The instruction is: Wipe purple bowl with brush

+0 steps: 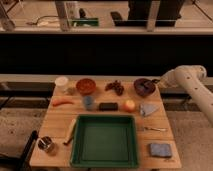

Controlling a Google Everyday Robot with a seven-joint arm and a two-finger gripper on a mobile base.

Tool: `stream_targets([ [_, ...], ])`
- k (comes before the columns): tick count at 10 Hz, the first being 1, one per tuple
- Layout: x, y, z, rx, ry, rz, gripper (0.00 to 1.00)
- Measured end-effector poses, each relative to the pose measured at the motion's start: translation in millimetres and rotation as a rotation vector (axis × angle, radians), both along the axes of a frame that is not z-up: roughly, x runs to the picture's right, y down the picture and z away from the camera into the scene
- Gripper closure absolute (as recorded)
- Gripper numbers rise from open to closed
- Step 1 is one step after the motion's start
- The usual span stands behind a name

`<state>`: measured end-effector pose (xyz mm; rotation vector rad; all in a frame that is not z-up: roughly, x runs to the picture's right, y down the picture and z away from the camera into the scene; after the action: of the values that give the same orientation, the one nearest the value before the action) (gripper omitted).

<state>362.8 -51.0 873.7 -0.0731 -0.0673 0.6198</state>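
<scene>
A green tray [76, 145] sits at the near middle of the wooden bench [60, 117], and everything else is placed around it. The purple bowl [144, 86] stands upright beyond the tray's far right corner, at the back edge of the bench. The white arm [190, 80] reaches in from the right of the tray, and the gripper [154, 85] is at the bowl's right rim, touching it or very nearly. The gripper is closed, but I cannot tell whether it holds anything.

Also in the far row beyond the tray, from the purple bowl leftward, are a dark clump of small things [116, 88], an orange-red bowl [86, 86] and a white cup [61, 82]. Closer to the tray's far rim lie an orange carrot-like piece [62, 102], a grey-blue cup [89, 102], a black block [108, 106], a round orange-yellow fruit [129, 105] and a folded grey cloth [148, 109].

A banana lies just beside the tray's left wall, and a metal cup [47, 145] stands further left. To the tray's right are a thin metal piece [155, 129] and a blue pad [160, 150].
</scene>
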Motion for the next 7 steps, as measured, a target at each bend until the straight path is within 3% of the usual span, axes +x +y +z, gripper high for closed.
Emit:
stream_targets([
  [7,16,4,0.1,0.007,0.061,0.006,1.0],
])
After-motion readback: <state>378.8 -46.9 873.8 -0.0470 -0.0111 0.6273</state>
